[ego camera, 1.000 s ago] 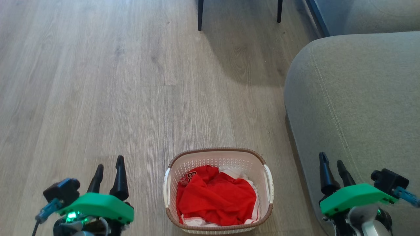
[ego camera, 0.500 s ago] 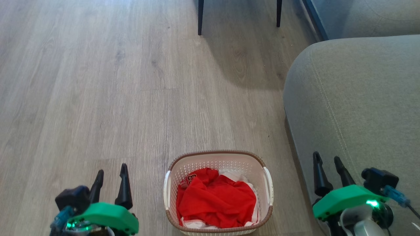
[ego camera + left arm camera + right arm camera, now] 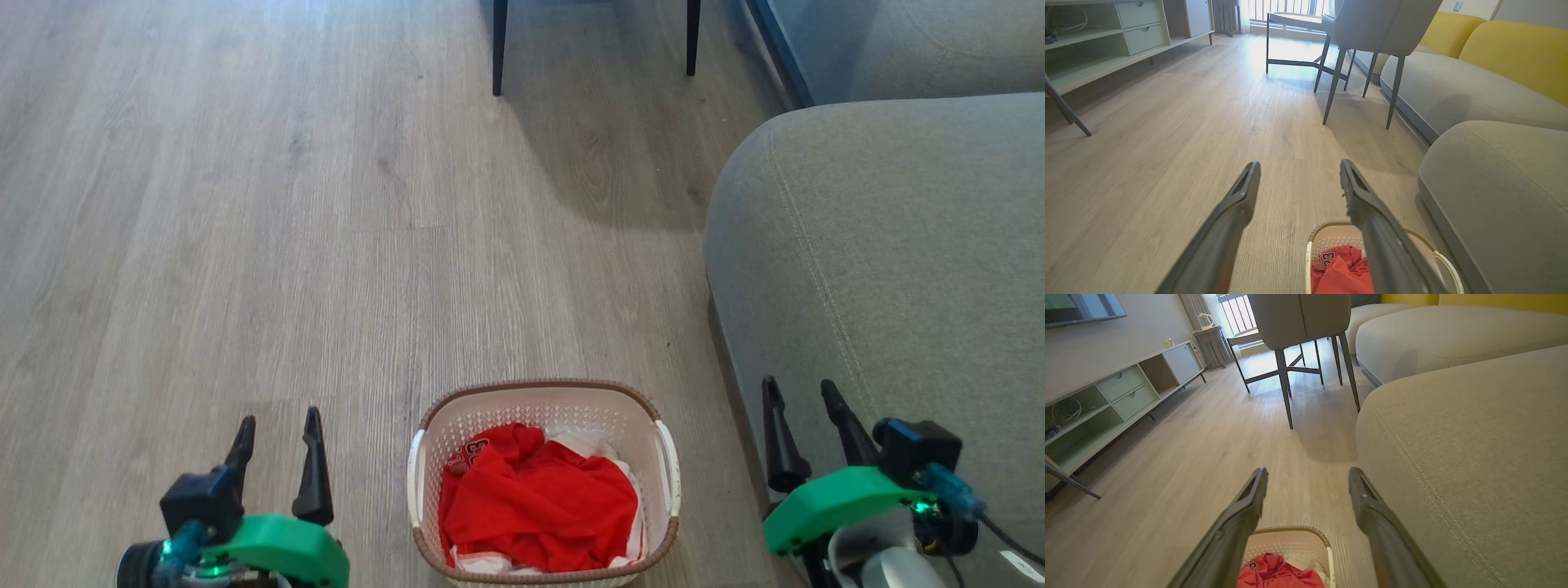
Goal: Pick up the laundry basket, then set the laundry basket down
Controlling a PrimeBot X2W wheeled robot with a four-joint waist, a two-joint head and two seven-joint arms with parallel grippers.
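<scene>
Head view: laundry basket (image 3: 539, 385) on floor (image 3: 245, 245) between left pincer (image 3: 279, 418) and right pincer (image 3: 797, 384); both spread apart.

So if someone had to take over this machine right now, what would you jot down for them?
The left end effector is open and empty, left of the laundry basket.
The right end effector is open and empty on its right, above the sofa edge.
The basket stands on the floor with red clothing inside.
Done: nothing gripped.
Left: take hold, lift, set down.
</scene>
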